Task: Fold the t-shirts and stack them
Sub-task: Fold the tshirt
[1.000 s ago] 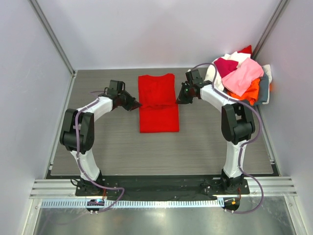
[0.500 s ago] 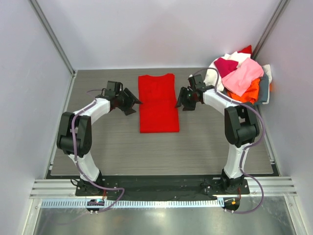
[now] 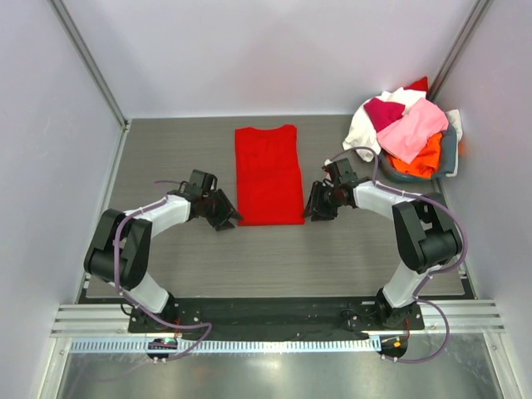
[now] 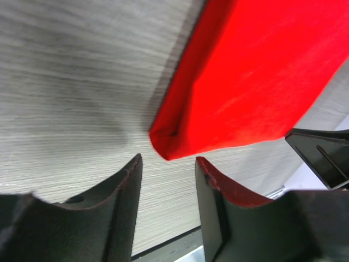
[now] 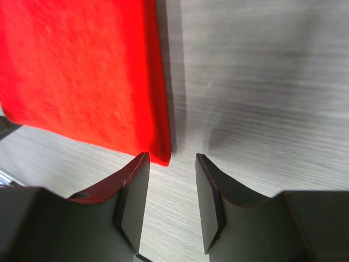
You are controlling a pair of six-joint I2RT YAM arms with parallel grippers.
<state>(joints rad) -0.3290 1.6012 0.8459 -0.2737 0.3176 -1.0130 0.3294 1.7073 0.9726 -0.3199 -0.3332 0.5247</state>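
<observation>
Robotics test cell: plain white panels (image 3: 274, 58) wall in a grey wood-grain table (image 3: 274, 258); aluminium rails (image 3: 83, 320) line its near edge, where the left arm (image 3: 137, 241) and right arm (image 3: 420, 241) are bolted; purple cables (image 3: 357, 150) trail along them.

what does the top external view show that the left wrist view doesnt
Only the top external view shows the grey basket heaped with pink, white, magenta and orange t-shirts at the far right corner, and the full outline of the red t-shirt. Only the left wrist view shows the doubled cloth edge at that shirt's near corner, with the open left claw just short of it. Both show the red t-shirt, the left claw and the wood-grain table.
</observation>
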